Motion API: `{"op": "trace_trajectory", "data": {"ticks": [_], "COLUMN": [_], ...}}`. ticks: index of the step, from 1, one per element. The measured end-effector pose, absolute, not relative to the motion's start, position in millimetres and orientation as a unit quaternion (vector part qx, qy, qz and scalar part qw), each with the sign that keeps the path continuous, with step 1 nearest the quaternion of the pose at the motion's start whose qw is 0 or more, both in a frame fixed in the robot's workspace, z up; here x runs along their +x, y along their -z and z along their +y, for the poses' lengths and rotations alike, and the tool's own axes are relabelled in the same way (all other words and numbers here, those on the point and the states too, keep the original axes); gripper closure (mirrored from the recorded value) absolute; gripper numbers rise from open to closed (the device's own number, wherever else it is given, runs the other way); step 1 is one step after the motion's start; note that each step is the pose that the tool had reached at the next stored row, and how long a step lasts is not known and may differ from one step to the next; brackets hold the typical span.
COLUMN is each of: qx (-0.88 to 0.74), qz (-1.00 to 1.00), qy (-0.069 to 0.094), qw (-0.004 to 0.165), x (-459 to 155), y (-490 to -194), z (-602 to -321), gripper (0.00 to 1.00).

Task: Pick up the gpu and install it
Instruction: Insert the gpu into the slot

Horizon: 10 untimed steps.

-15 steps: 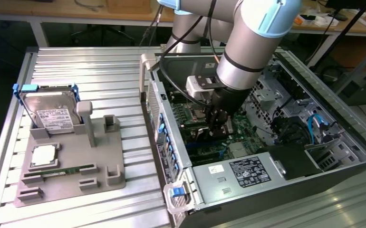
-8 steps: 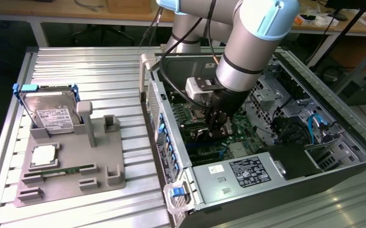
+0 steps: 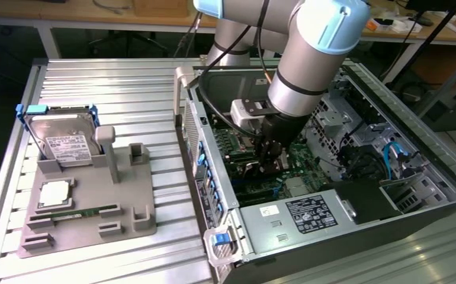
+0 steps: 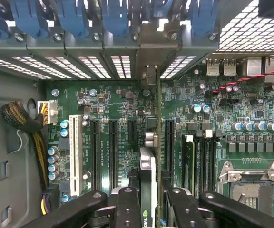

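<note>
The black two-fingered gripper (image 4: 149,204) is opening around the gpu (image 4: 147,183), a thin card seen edge-on in the wrist view, its silver-grey top edge running up between the black fingers (image 4: 127,209) toward the green motherboard (image 4: 184,118). The card stands upright over the board, in line with the row of long black expansion slots (image 4: 113,152); whether its lower edge is touching a slot cannot be told. In the exterior view the gripper (image 3: 269,158) reaches down inside the open black and silver computer case (image 3: 417,195), which lies on its side on the ribbed aluminium table (image 3: 109,83), and the grey arm with pale blue caps (image 3: 311,53) hides most of the card. That view takes in the surroundings the wrist camera misses: one grey plastic fixture tray (image 3: 86,207) on the table toward the exterior view's left, holding one silver hard drive with a white label (image 3: 64,139) upright in a blue-edged bracket, one square silver processor chip (image 3: 54,194) lying flat, and one narrow green memory stick (image 3: 78,212) in a groove. The wrist view gives the board's detail instead: one white slot (image 4: 74,147) beside the black ones, one silver processor socket frame (image 4: 251,185), a bundle of yellow and black cables (image 4: 25,123) at a white connector, and a row of blue slot latches (image 4: 113,16) along the perforated rear wall of the case. One silver-grey power supply with a white label (image 3: 311,213) sits at the near end of the case in the exterior view.
</note>
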State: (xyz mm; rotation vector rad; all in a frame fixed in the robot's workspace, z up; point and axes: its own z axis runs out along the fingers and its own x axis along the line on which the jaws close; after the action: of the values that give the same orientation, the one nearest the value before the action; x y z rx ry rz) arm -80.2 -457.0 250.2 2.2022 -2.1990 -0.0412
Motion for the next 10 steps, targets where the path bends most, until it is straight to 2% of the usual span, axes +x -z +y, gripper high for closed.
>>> {"op": "trace_trajectory", "data": {"ticks": [10], "qx": [0.707], "qz": [-0.706], "qy": [0.013], "qw": [0.015], "x": [-80.2], "y": [-250.2], "z": [-457.0], "gripper": [0.73]}}
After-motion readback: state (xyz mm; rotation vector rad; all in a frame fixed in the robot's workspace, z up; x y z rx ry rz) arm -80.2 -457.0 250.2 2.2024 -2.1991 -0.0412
